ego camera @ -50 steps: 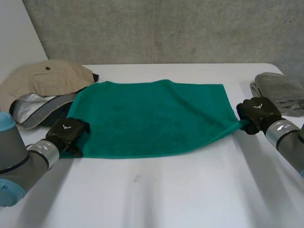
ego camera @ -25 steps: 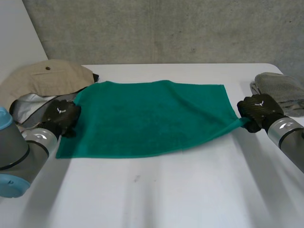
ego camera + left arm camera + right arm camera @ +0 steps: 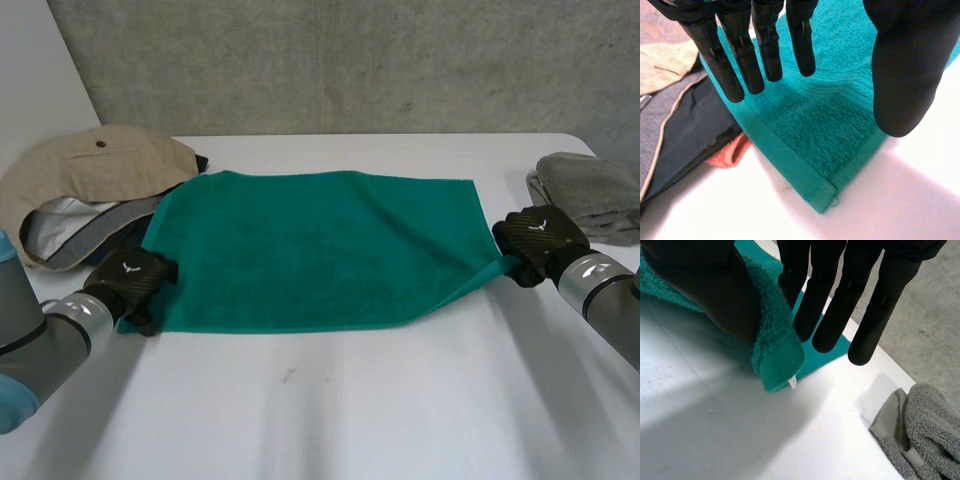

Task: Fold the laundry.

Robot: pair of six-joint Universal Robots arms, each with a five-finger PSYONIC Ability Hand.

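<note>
Under my left robot hand, the green towel lies flat on the bench, its corner below my straight, spread fingers, which grip nothing. My right robot hand pinches the opposite corner, probably for folding. My right wrist view shows that pinch; the head view hides it.

A white table before a grey, seemingly concrete wall, a white panel beside it.

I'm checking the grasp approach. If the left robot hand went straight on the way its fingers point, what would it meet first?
Most likely the green towel, at its corner just beyond the left robot hand; how far off is unclear.
</note>
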